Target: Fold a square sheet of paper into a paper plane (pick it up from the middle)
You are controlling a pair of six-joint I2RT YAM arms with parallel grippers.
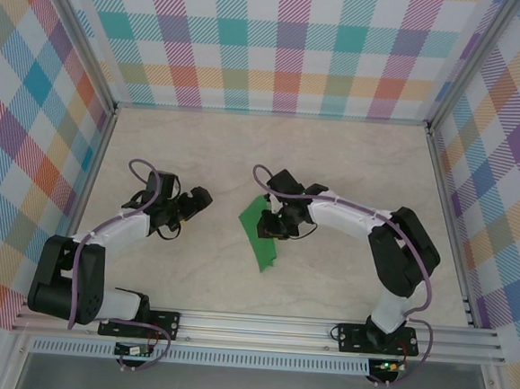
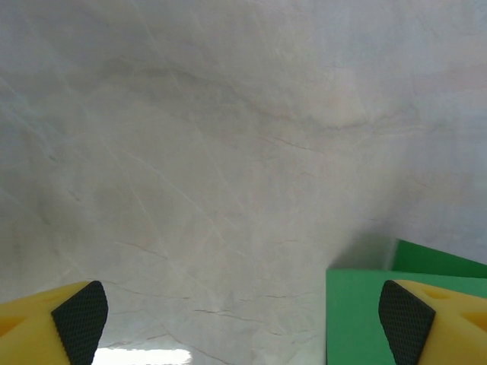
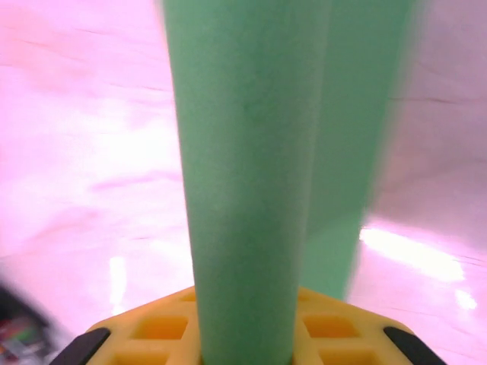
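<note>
Square sheet of paper (image 1: pixel 258 239), green, lies on the worktop (image 1: pixel 352 166); right gripper (image 1: pixel 273 223) jaws pinch it; left gripper (image 1: pixel 192 204) jaws gape, just left of it.

1. My right gripper (image 3: pixel 245 346) sits at the bottom edge, its yellow fingers (image 3: pixel 327 325) closed against the green sheet of paper (image 3: pixel 243 167).
2. The paper rises from between my fingers as a tall, bowed band reaching the top edge, blurred because it is so close.
3. A second layer of the same paper stands just behind it, to the right.
4. Beyond lies the pale veined table (image 3: pixel 76 152), tinted pink, with bright glare patches at lower right.
</note>
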